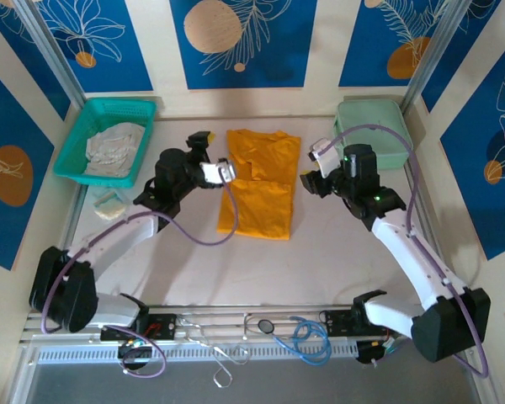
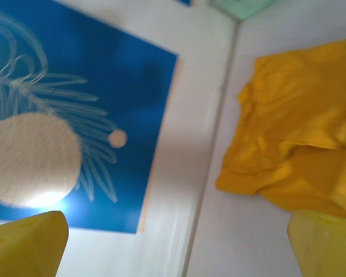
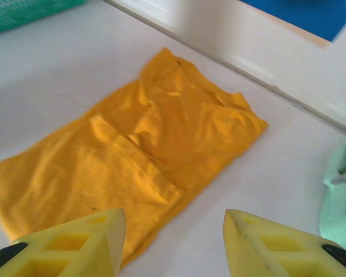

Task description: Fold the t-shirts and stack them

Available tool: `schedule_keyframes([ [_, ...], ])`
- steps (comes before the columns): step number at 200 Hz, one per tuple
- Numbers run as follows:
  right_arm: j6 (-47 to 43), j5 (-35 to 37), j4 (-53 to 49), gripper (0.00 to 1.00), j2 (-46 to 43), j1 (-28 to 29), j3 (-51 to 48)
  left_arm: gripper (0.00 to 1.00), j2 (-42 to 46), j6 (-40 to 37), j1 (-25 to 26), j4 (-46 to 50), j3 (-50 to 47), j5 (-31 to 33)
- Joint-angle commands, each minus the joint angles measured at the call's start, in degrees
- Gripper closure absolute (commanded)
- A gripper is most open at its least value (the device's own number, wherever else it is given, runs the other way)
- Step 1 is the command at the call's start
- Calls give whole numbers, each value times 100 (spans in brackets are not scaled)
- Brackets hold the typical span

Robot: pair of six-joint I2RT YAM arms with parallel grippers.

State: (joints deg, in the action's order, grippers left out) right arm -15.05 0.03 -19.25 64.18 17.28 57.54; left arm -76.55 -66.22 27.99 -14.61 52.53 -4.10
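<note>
Because the left wrist view is blurred and tilted, it gives little more than soft colour, so the white table (image 1: 337,252) reads best from the top camera as a smooth, matt sheet. On it, at the middle and toward the back wall, lies the mustard-orange t-shirt (image 1: 259,185), thin soft cloth laid as a long narrow strip. Its far half is rumpled with overlapping flaps and its near half is flatter. The left wrist view cuts it off at the right edge. At the back left stands the teal mesh basket (image 1: 118,103), rectangular and tilted. The mint-green case (image 1: 379,126), with rounded corners, sits at the back right, partly crossed by a purple cable. Inside the basket the pale whitish-grey garment (image 1: 114,150) is so crumpled that its outline cannot be made out. The left gripper (image 2: 176,248) has its yellow fingers (image 2: 29,242) spread wide with nothing between them. The right gripper (image 3: 173,231) also stands parted and empty above the table, just beside the shirt's edge.
</note>
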Motion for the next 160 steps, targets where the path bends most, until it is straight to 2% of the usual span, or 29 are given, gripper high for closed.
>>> schedule_keyframes([
  [1, -402, -1207, -1011, 50, 293, 153, 263, 1, 113, -1110, -39, 1718, -305, -838],
  [16, -895, -1171, -1514, 55, 573, 407, 502, 1, 235, -1340, -6, 1764, -504, -783],
  [57, -3826, -567, -2057, 54, 712, 1365, -46, 2, 407, -1729, 318, 2147, -782, -720],
  [90, -4410, -834, -2326, 47, 1091, 1350, -38, 3, 160, -1897, 749, 2484, -867, -600],
  [121, -4810, -628, -2752, 45, 1769, 1576, 130, 4, -192, -1996, 997, 2624, -918, -504],
  [160, -4922, -124, -2668, 44, 2575, 1779, 179, 6, -498, -1938, 1010, 2728, -951, -475],
])
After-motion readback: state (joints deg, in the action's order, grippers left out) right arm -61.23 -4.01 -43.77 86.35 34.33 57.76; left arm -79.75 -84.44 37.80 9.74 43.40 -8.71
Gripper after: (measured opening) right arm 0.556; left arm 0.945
